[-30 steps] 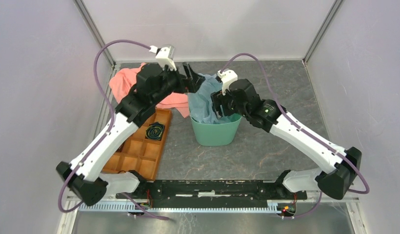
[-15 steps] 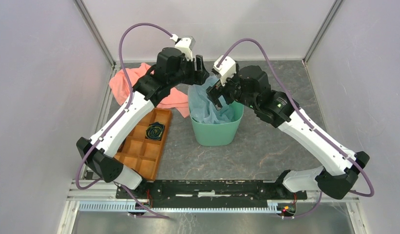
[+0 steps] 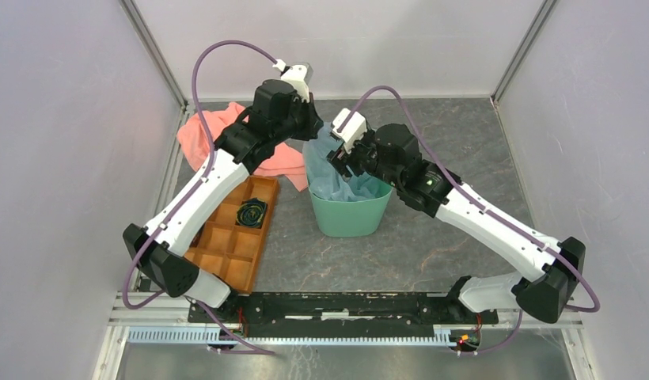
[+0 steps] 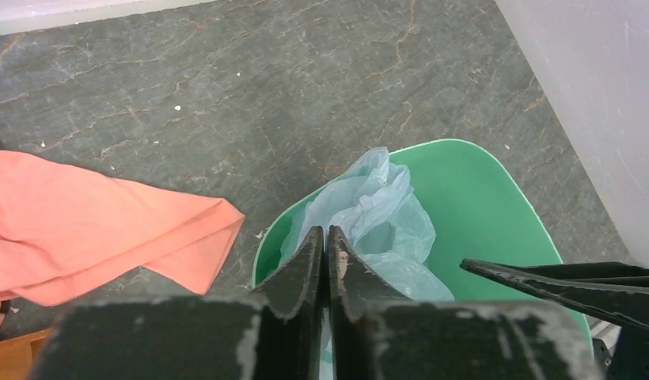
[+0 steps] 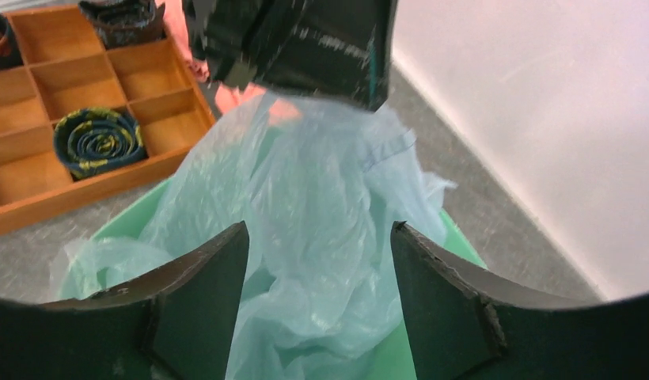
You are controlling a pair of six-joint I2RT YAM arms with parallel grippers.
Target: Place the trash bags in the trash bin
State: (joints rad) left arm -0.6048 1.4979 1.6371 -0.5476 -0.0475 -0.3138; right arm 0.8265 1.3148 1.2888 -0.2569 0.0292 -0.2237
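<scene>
Crinkly translucent bag (image 5: pixel 305 182) is sitting in smooth green bin (image 4: pixel 472 190). Left gripper (image 4: pixel 322 237) is hovering narrow at 11 o'clock rim; right gripper (image 5: pixel 320 229) is gaping wide above.

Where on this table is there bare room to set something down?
Bare table lies in front of the green bin, toward the near edge, and in the far right corner. The pink cloth and orange tray fill the left side; over the bin the left gripper and right gripper crowd the bag.
</scene>
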